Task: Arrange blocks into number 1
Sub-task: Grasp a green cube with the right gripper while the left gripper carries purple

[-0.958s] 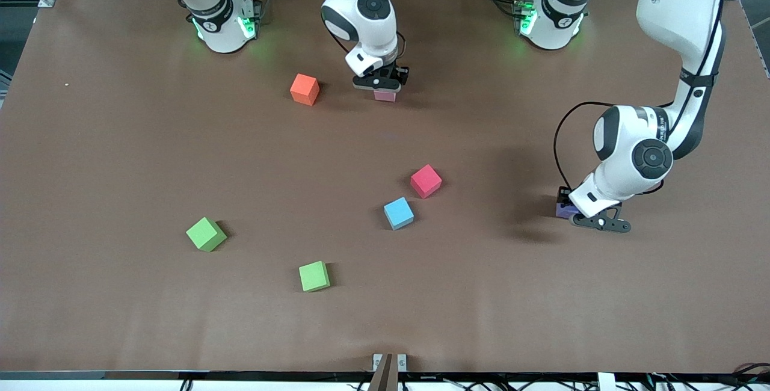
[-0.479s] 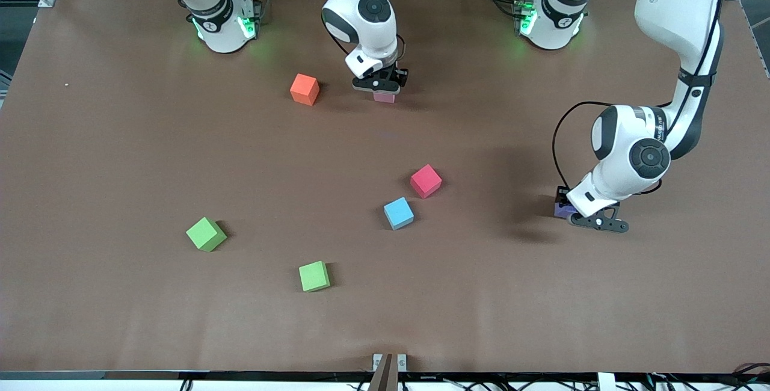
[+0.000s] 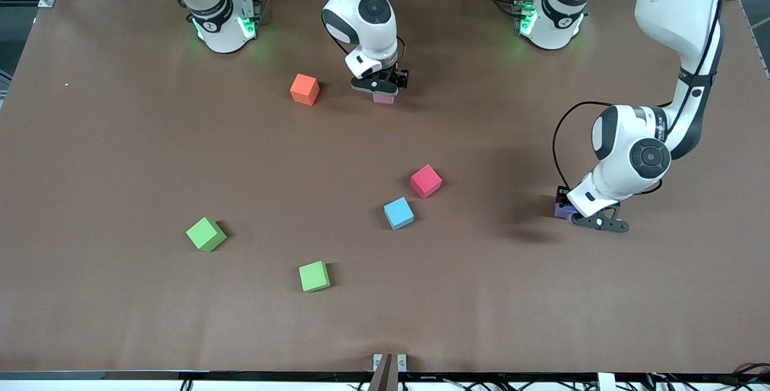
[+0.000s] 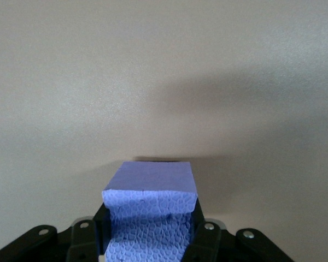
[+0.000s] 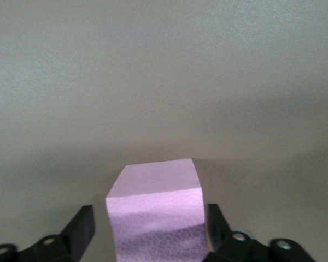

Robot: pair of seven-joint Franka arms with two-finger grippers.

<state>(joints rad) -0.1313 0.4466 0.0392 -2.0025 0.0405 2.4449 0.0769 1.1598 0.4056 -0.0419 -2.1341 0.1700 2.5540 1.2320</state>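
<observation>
My left gripper (image 3: 572, 214) is low at the left arm's end of the table, shut on the purple block (image 3: 562, 209). In the left wrist view the purple block (image 4: 150, 204) fills the gap of my left gripper (image 4: 150, 232). My right gripper (image 3: 383, 91) stands open around a pink block (image 3: 384, 99) near the bases. In the right wrist view the pink block (image 5: 156, 204) sits inside my right gripper (image 5: 149, 226) with a gap at each finger. The orange block (image 3: 304, 89), red block (image 3: 426, 180), light blue block (image 3: 398, 213) and two green blocks (image 3: 206, 234) (image 3: 314, 275) lie loose. A second pink block is out of view.
The brown table (image 3: 120, 138) holds only the scattered blocks. The orange block lies close beside my right gripper, toward the right arm's end. The two arm bases (image 3: 225, 24) (image 3: 550, 18) stand along the table's edge farthest from the front camera.
The right hand has shifted very slightly over the pink block. My left gripper with the purple block has barely moved. The loose blocks lie where they were.
</observation>
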